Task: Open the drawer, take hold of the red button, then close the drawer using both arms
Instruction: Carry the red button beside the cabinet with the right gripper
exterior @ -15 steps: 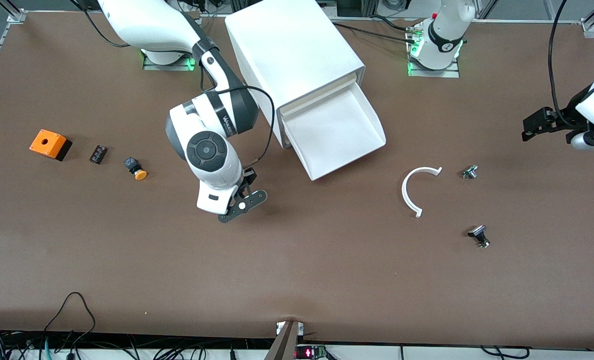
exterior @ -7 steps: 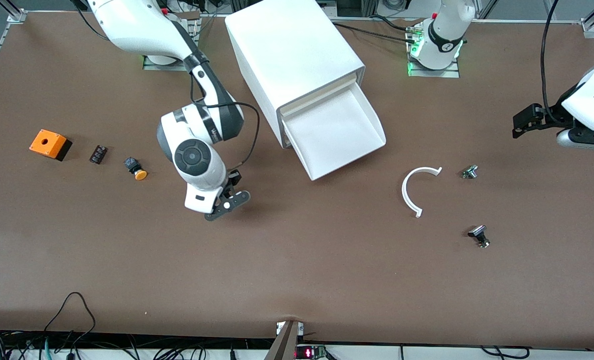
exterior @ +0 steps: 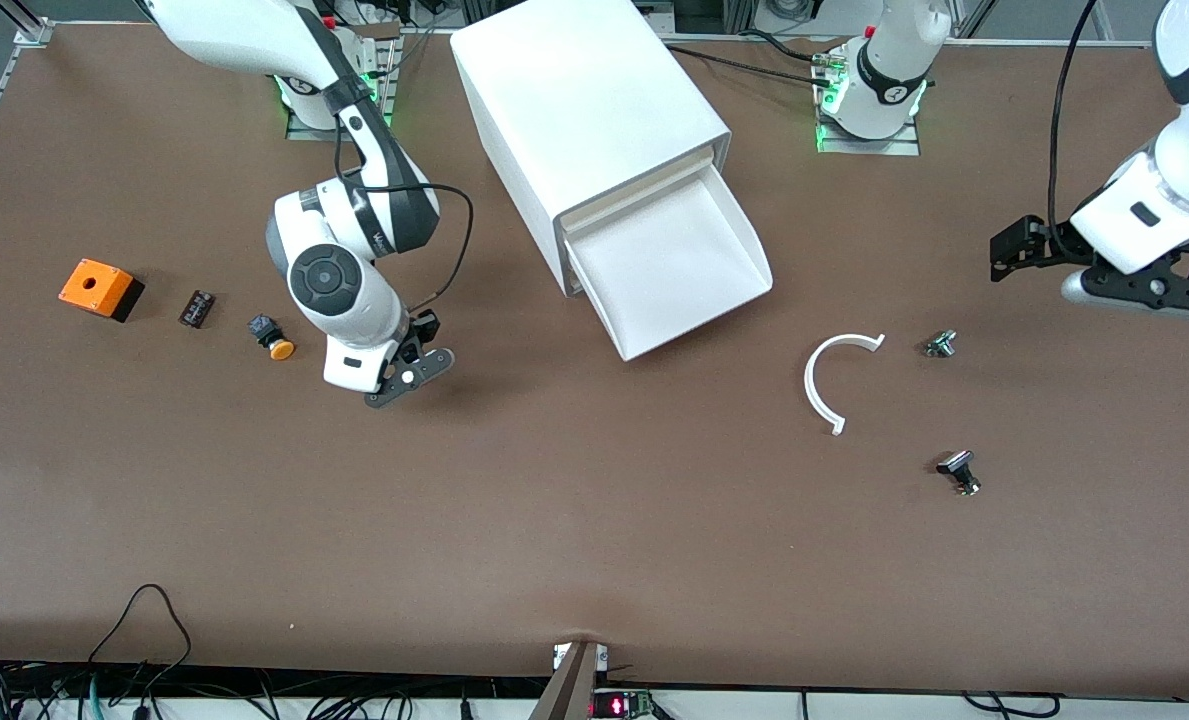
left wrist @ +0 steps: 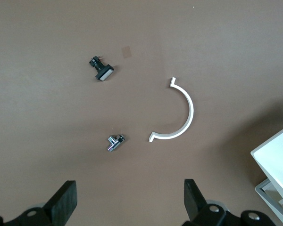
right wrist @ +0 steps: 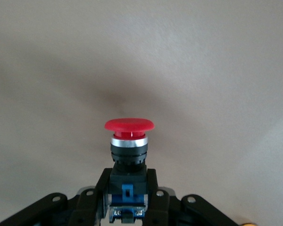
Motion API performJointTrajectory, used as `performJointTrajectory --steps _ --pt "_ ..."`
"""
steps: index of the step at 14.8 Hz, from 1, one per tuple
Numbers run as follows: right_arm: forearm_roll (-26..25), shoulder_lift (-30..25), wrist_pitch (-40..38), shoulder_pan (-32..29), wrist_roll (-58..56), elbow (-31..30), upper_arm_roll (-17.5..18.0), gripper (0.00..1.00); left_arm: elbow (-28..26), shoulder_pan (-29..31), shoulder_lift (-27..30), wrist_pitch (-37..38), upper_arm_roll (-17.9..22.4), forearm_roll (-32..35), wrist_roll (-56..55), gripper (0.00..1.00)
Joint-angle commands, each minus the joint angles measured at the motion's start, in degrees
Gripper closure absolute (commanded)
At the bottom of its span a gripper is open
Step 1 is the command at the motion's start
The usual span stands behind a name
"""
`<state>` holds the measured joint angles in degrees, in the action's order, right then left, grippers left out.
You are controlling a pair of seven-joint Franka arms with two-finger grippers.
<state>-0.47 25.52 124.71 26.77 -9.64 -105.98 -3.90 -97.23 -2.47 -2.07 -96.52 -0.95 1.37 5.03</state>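
The drawer stands pulled out of the white cabinet, and its tray shows nothing inside. My right gripper is shut on the black-and-blue body of the button, whose red cap points away from the fingers. In the front view that gripper hangs over bare table between the drawer and an orange-capped button; the red button itself does not show there. My left gripper is open with nothing between its fingers. It hovers over the left arm's end of the table.
A white curved strip and two small black-and-silver parts lie toward the left arm's end. An orange box and a small black part lie toward the right arm's end. Cables hang along the table's near edge.
My right gripper has carried the button away from the drawer, toward the right arm's end. The left arm has swung inward, toward the small parts and the curved strip.
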Motion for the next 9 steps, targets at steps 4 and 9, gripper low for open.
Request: performJointTrajectory --steps 4,9 --pt "-0.8 2.2 10.7 -2.6 -2.1 -6.3 0.6 0.72 0.2 -0.8 -3.6 0.0 0.0 0.7 -0.3 0.00" --pt "-0.6 6.6 17.3 -2.6 -1.3 -6.6 0.6 0.49 -4.1 -0.8 -6.4 -2.8 -2.9 0.4 1.0 0.00"
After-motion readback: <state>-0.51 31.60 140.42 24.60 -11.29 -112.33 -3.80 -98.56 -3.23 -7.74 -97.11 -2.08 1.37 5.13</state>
